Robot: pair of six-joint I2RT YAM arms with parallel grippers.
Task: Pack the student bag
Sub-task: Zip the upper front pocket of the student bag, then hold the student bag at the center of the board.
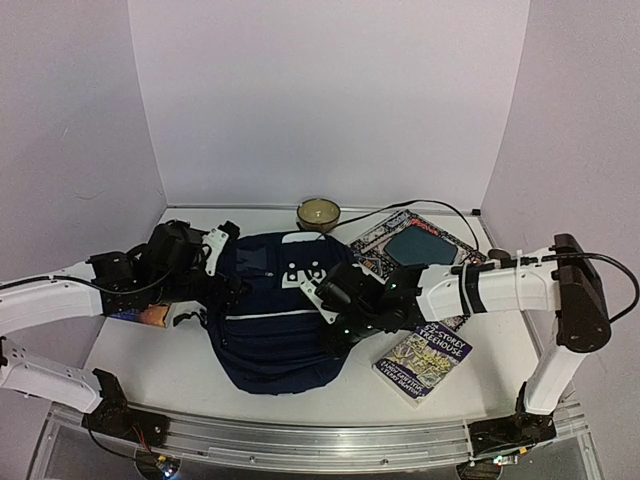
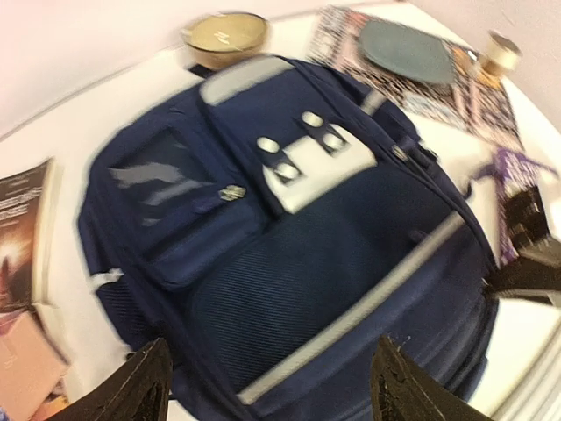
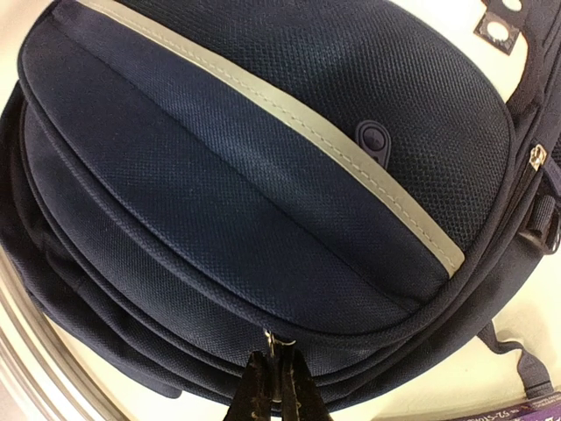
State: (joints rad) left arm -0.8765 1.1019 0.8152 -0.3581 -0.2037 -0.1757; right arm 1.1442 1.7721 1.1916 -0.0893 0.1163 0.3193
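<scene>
The student bag (image 1: 268, 318) lies flat in the middle of the table: navy-blue fabric with a white stripe and a white patch. It fills the left wrist view (image 2: 289, 237) and the right wrist view (image 3: 263, 175). My right gripper (image 1: 338, 322) is at the bag's right side. In its own view the right gripper (image 3: 274, 390) is shut on a small metal zipper pull (image 3: 279, 340) on the bag's edge seam. My left gripper (image 1: 228, 262) is at the bag's left side. In its own view the left gripper (image 2: 276, 386) hovers over the bag, wide open and empty.
A tan bowl (image 1: 318, 212) stands behind the bag. A patterned magazine with a grey disc (image 1: 415, 245) lies at the back right. A paperback book (image 1: 425, 362) lies right of the bag. Another book (image 1: 150, 315) lies under the left arm; it also shows in the left wrist view (image 2: 22, 228).
</scene>
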